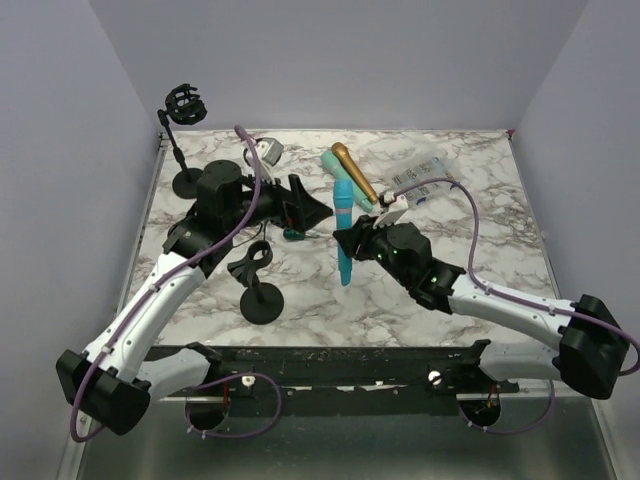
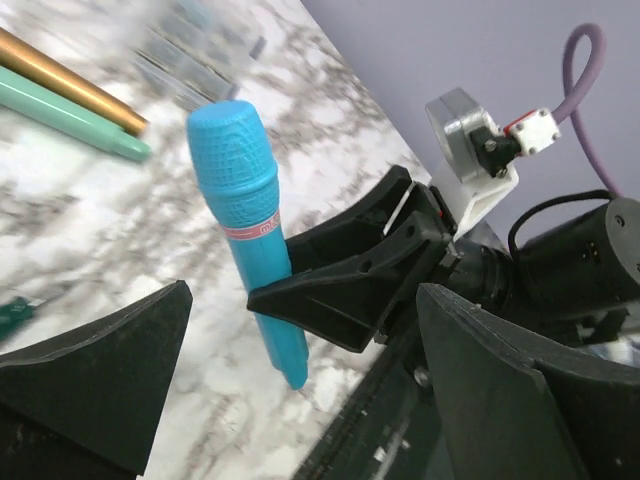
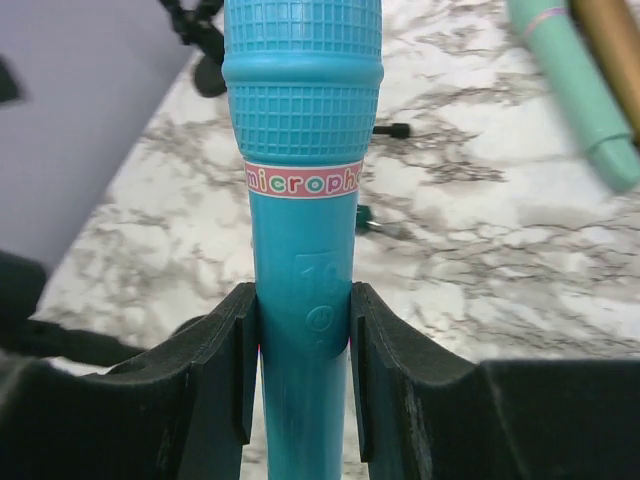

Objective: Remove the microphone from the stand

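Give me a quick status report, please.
Right claw shut on blue microphone. Left claw open, close alongside. Stand clip empty. Nothing in the way.

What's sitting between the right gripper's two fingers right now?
The blue microphone, its handle clamped between both fingers; the right wrist view shows it clearly.

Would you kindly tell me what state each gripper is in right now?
Left gripper: open, holding nothing.
Right gripper: closed on the blue microphone.
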`<state>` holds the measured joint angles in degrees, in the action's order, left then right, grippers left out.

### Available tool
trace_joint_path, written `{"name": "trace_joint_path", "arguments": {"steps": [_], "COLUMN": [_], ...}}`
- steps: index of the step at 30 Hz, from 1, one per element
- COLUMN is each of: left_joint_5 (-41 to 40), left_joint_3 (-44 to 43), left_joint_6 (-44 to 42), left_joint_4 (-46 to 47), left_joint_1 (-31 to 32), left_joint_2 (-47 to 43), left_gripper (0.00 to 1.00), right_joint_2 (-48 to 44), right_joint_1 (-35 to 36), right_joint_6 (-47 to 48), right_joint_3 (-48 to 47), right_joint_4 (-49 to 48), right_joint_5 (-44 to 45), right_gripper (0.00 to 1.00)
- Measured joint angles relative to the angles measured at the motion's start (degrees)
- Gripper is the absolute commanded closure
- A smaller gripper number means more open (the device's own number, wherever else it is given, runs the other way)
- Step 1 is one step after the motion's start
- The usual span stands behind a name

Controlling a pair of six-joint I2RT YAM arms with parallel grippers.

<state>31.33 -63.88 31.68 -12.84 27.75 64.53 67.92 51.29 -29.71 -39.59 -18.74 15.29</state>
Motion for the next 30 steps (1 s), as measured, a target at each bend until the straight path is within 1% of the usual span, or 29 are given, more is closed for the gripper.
{"name": "trace_joint_path", "arguments": {"steps": [5,6,7,10,12,16,18,25,29,30], "left_joint_5": [-9.4,-12.7,-13.0,-18.2,-21.4,-26.1,-28.1,-32.2,-33.3,-33.4], "left_joint_3": [0.0,0.1,0.5,1.7,2.6,3.8,4.0,4.4,4.4,4.4], "left_joint_6": [-4.1,-5.0,-5.2,-6.5,-7.3,-8.8,-9.5,-11.1,-11.5,-11.5], "left_joint_4": [-2.4,-2.5,-2.5,-2.4,-2.3,-1.7,-1.5,-1.0,-1.0,-1.0], "left_joint_1": [-0.4,-0.5,-0.7,-0.9,-1.2,-1.9,-2.1,-3.0,-3.5,-3.7], "left_joint_2": [-6.2,-7.4,-9.0,-13.2,-15.8,-19.5,-20.5,-21.4,-21.4,-21.4], "left_gripper": [0.01,0.01,0.01,0.02,0.01,0.02,0.02,0.01,0.01,0.02], "right_joint_2": [7.2,9.0,11.3,18.5,24.0,34.6,39.5,57.3,63.6,63.9], "right_joint_1": [-0.1,-0.2,-0.5,-2.1,-4.8,-10.9,-12.5,-14.4,-14.8,-15.0], "right_joint_6": [8.3,10.1,11.9,17.0,19.5,24.2,26.8,32.6,34.7,34.8], "right_joint_3": [-5.2,-6.6,-8.2,-13.9,-18.9,-29.7,-34.8,-55.2,-61.8,-62.1], "right_joint_4": [3.6,4.0,4.4,5.4,7.0,11.2,13.6,24.4,28.8,29.1], "right_joint_5": [7.5,8.8,9.9,10.9,9.4,2.9,0.9,-4.1,-4.5,-4.5], "right_gripper": [0.99,0.99,0.99,0.99,0.99,0.99,0.99,0.99,0.99,0.99]}}
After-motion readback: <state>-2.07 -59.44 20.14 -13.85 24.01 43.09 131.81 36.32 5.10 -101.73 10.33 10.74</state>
